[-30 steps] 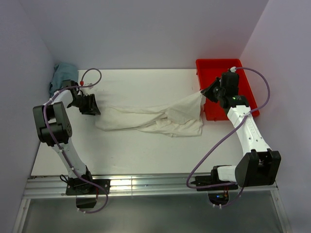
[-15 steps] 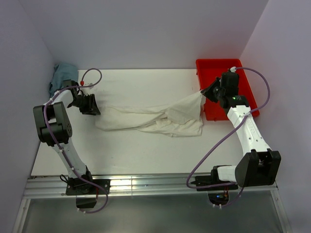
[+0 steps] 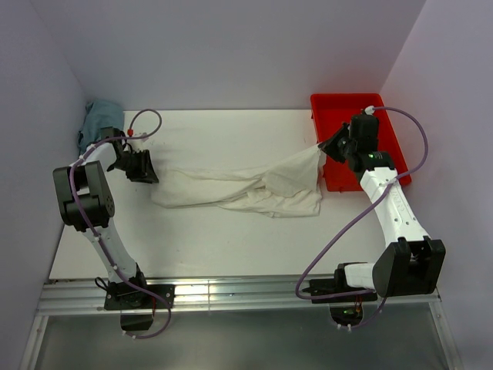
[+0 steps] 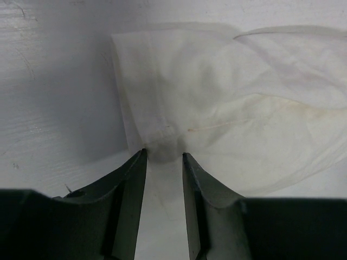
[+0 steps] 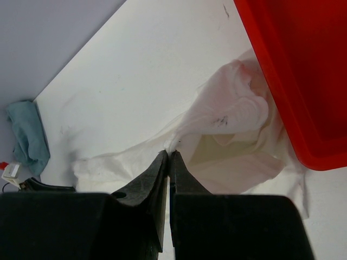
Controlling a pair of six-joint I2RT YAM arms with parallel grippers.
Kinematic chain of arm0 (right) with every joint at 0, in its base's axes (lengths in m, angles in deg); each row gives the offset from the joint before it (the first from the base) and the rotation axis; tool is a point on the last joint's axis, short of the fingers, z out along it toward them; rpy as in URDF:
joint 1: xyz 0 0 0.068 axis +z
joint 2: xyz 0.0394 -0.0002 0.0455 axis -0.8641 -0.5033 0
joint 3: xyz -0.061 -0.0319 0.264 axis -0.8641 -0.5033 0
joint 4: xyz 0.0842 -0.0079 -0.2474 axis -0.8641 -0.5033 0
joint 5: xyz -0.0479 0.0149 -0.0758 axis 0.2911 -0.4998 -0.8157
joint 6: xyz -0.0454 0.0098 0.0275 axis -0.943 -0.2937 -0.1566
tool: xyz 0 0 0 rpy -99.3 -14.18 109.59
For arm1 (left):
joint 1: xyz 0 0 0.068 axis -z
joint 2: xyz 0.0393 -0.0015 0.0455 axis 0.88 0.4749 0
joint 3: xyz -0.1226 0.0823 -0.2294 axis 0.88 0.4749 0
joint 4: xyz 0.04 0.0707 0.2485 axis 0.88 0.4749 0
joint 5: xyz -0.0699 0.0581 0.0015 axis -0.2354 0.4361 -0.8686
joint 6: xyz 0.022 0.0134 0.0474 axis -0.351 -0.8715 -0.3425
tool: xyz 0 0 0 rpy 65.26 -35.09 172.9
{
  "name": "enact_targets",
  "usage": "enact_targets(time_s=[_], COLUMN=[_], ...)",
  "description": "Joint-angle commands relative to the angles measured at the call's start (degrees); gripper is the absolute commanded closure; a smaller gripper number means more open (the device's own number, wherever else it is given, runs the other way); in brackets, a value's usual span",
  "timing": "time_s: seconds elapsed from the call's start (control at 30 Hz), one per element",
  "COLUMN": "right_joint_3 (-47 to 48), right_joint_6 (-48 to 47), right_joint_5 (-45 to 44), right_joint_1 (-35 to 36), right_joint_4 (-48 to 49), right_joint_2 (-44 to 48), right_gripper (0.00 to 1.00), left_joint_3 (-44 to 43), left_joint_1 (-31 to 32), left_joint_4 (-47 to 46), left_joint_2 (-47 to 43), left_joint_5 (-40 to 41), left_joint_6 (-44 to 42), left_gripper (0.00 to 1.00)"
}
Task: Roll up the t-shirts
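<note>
The shirt (image 3: pixel 239 189) lies bunched at centre. At 3 o'clock the right gripper (image 3: pixel 326 148) pinches 1 end, raised. At 9 o'clock the left gripper (image 4: pixel 164 154) stands narrow astride the other corner, unclamped; it should bite deep before both stretch the cloth flat

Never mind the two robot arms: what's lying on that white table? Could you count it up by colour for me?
Cream: 1, the t-shirt
Teal: 1, the cloth
Red: 1, the bin
Total: 3
</note>
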Motion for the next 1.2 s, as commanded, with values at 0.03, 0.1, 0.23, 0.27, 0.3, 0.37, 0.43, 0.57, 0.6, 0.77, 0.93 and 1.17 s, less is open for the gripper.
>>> enact_targets(time_s=[0.03,0.1,0.23,0.27,0.3,0.37,0.43,0.57,0.6,0.77,0.93,1.17], right_joint_3=[0.6,0.5,0.5,0.6,0.6,0.8,0.9,0.9,0.9,1.4,2.2,3.4], right_joint_6=[-0.9,-0.9,-0.9,-0.9,-0.9,-1.0,-1.1,-1.2,-1.3,-1.4,-1.6,-1.8], right_joint_5=[0.3,0.3,0.4,0.4,0.4,0.4,0.4,0.3,0.3,0.0,-0.3,-0.2], right_joint_1=[-0.5,-0.5,-0.5,-0.5,-0.5,-0.4,-0.5,-0.5,-0.5,-0.4,-0.5,-0.5], right_joint_4=[1.7,1.8,1.8,1.8,1.7,1.6,1.4,1.2,1.1,0.5,-0.5,-1.6], right_joint_2=[1.3,1.3,1.2,1.1,1.0,1.1,1.1,1.3,1.4,1.9,2.3,3.3], right_gripper=[1.0,1.0,1.0,1.0,1.0,1.0,1.0,1.0,1.0,1.0,1.0,1.0], left_joint_3=[-1.0,-1.0,-1.5,-1.6,-1.6,-1.7,-1.8,-2.6,-2.9,-3.7,-4.2,-5.6], left_joint_1=[0.2,0.2,0.2,0.2,0.2,0.2,0.2,0.2,0.2,0.2,-0.1,-1.0], left_joint_4=[-1.4,-1.4,-1.7,-1.8,-1.8,-1.9,-1.9,-1.5,-1.5,-0.6,0.1,2.3], left_joint_2=[0.8,1.0,1.8,2.0,2.2,1.9,1.2,-0.9,-1.3,-5.1,-9.8,-13.5], left_joint_5=[0.1,-0.1,0.3,0.4,0.3,0.3,0.1,-0.4,-0.4,-0.3,-0.1,0.5], left_joint_6=[0.5,0.5,0.8,0.8,0.8,0.9,1.0,1.0,1.1,1.0,0.9,1.2], left_gripper=[0.62,0.63,0.66,0.69,0.71,0.8,0.87,1.0,1.0,1.0,1.0,1.0])
